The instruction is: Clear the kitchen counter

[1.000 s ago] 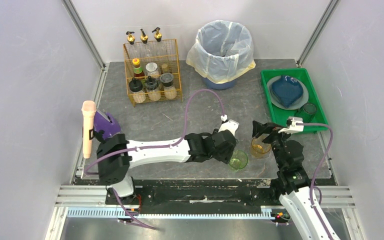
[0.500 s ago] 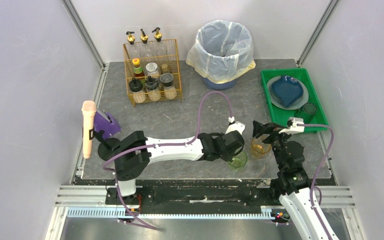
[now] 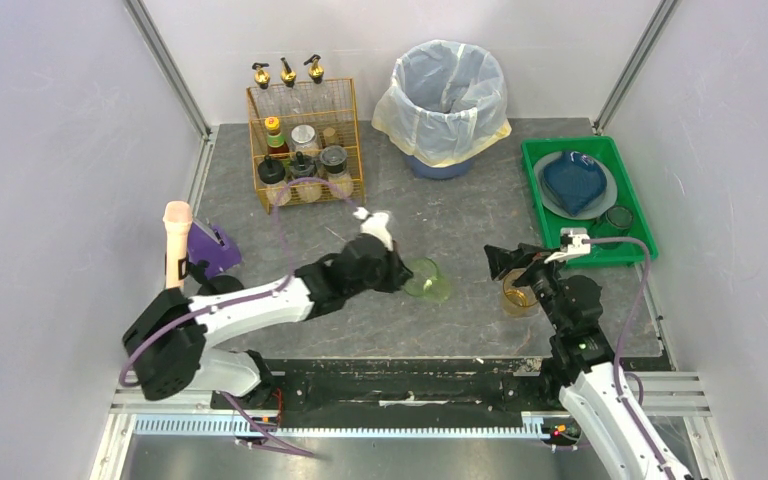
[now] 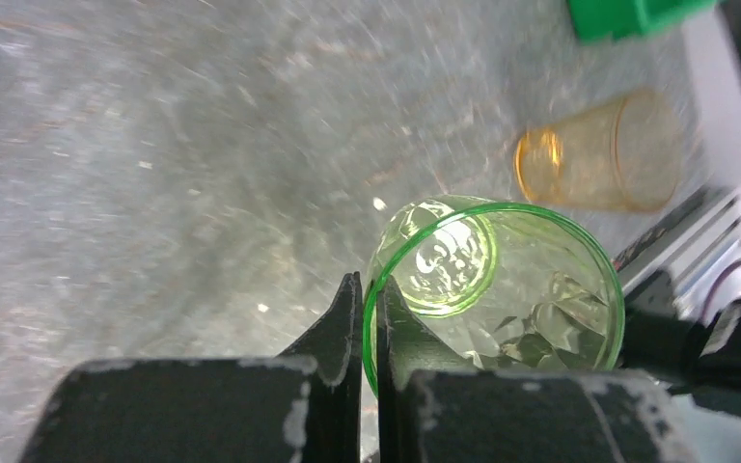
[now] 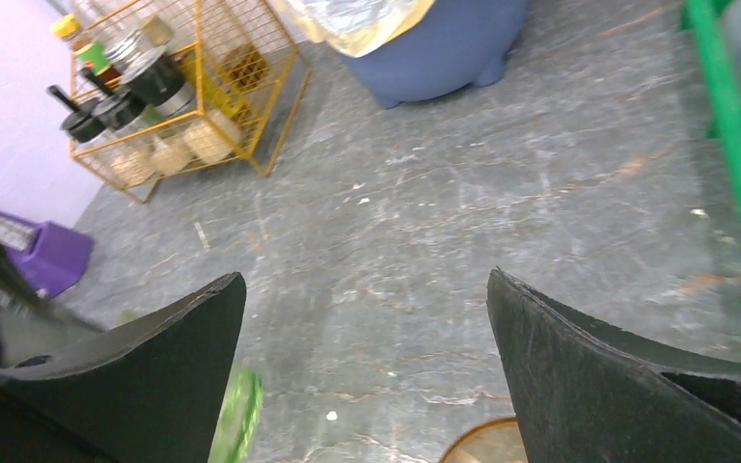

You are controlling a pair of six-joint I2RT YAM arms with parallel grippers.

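Cup (image 4: 511, 299) rim pinched between left fingers (image 4: 355, 297)

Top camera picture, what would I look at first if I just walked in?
Probably the left gripper in the middle of the counter, pinching the rim of a bright green glass. To its right, an orange glass sits by the open right gripper, and a big bin stands at the back.

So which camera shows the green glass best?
The left wrist view: the green glass is close up, rim pinched by the left tool. The top view shows it small; the right wrist view, only a green sliver.
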